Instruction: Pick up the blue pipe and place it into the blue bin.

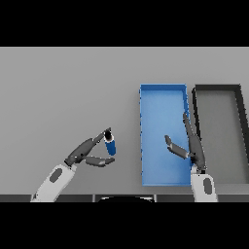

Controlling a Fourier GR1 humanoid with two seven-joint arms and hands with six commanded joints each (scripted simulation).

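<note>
Where the view looks down from the robot's head, a plain grey table (68, 87) fills nearly the whole scene. On its right half sit two long rectangular bins side by side, their long sides running away from the robot. The blue bin (163, 88) is the nearer to the middle, with low blue walls and a lighter blue floor. Just beside it, further right, is a dark grey bin (217, 88) with black walls and a grey floor; the two are very close, though whether their walls touch cannot be told.

From the lower left comes the robot's left arm, white and grey, ending in the dark left hand (86, 152). Its upper fingers and thumb are open around the blue pipe (110, 143), a short blue cylinder with a dark top end, standing upright on the table. The pipe is left of the blue bin, outside it, and near its left wall.

From the lower right rises the right arm. The right hand (190, 146) shows over the right side of the blue bin, its fingers straight and spread, thumb pointing left, holding nothing.
</note>
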